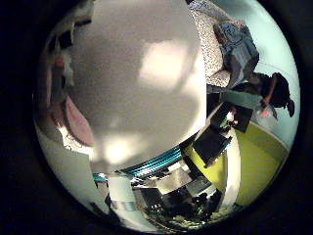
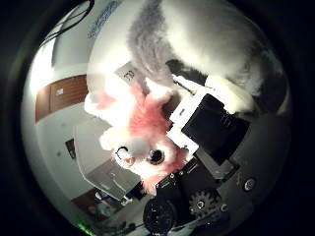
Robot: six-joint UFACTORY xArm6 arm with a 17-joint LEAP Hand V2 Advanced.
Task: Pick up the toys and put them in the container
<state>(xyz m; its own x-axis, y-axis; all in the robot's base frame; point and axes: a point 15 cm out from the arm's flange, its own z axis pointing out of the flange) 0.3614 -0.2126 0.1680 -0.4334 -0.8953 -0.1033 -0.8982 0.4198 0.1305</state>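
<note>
A pink and white plush toy [image 2: 143,128] with big dark eyes fills the middle of the thumb side palm view, close to the palm. My right hand [image 2: 212,138] has its white and black fingers [image 2: 209,120] curled against the toy's side and is shut on it. A strip of pink [image 1: 70,116] at the edge of the little finger side palm view looks like part of the same toy. A grey furry thing [image 2: 202,39], perhaps another toy, lies just behind the pink one. I see no container in either view.
A wide pale grey surface [image 1: 147,78] spreads out in the little finger side palm view. Beyond it stands a yellow-green wall [image 1: 256,162]. A brown band [image 2: 61,93] crosses a white wall in the thumb side palm view.
</note>
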